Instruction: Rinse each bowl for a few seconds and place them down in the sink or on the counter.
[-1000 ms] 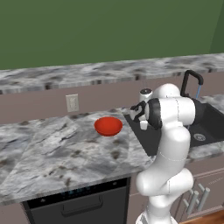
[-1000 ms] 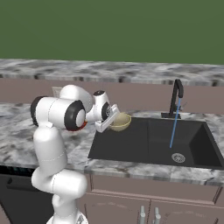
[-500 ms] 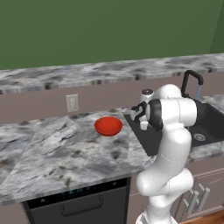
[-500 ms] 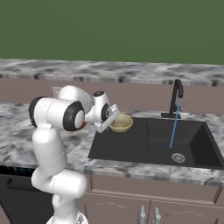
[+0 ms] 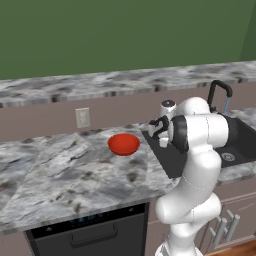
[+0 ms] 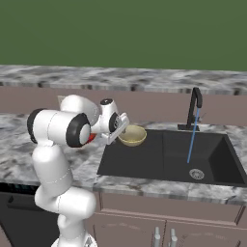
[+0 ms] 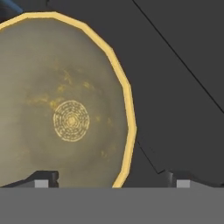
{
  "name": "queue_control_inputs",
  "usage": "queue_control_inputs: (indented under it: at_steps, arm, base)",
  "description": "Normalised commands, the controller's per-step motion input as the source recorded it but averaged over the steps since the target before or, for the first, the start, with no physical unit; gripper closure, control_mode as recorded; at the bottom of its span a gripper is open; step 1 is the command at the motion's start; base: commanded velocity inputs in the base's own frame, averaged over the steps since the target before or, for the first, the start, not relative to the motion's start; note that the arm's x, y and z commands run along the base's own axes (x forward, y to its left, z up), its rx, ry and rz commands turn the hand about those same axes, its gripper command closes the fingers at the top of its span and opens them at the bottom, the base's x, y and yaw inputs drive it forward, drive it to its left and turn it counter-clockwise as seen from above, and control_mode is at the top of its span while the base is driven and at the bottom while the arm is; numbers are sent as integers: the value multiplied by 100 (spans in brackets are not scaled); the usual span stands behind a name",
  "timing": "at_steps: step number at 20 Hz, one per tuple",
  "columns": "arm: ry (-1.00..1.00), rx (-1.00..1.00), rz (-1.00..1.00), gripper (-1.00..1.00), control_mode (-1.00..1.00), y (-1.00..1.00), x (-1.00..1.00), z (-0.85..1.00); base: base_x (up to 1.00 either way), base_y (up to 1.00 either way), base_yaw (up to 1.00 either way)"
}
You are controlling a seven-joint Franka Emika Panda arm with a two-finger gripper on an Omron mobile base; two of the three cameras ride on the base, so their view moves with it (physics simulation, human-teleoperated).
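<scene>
At the sink's (image 6: 144, 166) left end, the tan bowl (image 6: 132, 135) sits beside the spread-jawed, empty gripper (image 6: 121, 129), probably light, rigid, wet and slippery, best pinched across its thin rim.

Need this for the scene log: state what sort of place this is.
A rendered home kitchen, most likely: a black sink with an arched faucet running water, a marbled stone counter over cabinets, and a red bowl on it.
</scene>
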Motion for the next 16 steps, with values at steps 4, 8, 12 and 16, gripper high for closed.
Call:
queue_control_inputs:
  at_steps: [4, 8, 12, 16]
  arm:
    - [0, 0, 3, -100, -100, 23, -5, 29]
    - [-1, 0, 9, -100, -100, 13, -19, 43]
    - [0, 0, 14, -100, -100, 20, -18, 50]
    - [6, 0, 16, -100, -100, 24, -10, 46]
  base:
    - [0, 0, 0]
    - [0, 0, 0]
    - [0, 0, 0]
    - [0, 0, 0]
